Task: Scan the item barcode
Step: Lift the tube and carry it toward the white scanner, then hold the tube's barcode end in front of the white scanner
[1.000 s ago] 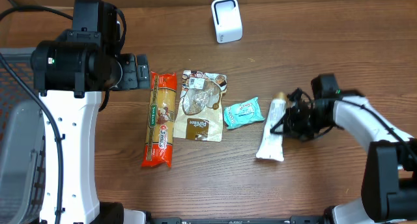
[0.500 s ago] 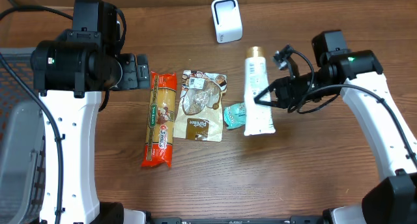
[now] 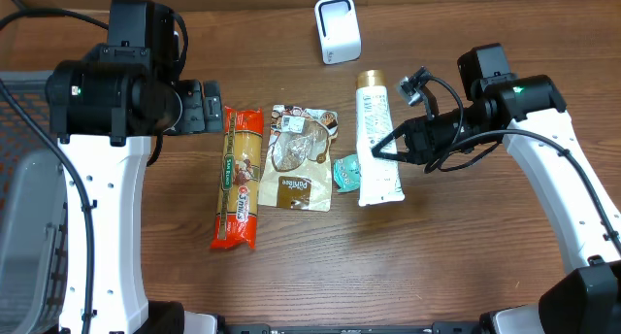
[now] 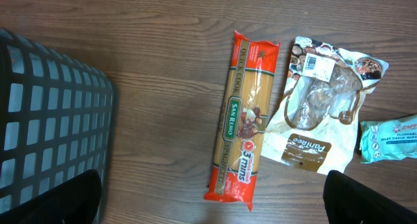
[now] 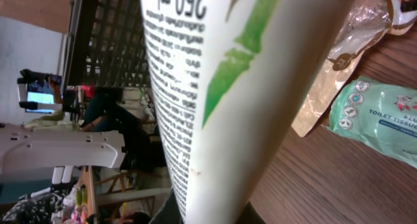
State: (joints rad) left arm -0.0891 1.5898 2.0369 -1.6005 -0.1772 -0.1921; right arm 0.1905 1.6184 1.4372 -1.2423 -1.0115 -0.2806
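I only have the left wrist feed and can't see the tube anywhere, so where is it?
Observer: The right gripper is shut on the tube, which looks lifted off the table.
Operator: Which way is it pointing?
Observer: Overhead shows its cap end toward the scanner at the table's far edge.
Operator: Is it over anything?
Observer: Its lower end overlaps the wipes packet in the overhead view.
Operator: Any barcode showing?
Observer: The right wrist camera shows only small print and a green leaf mark, with no barcode in sight.
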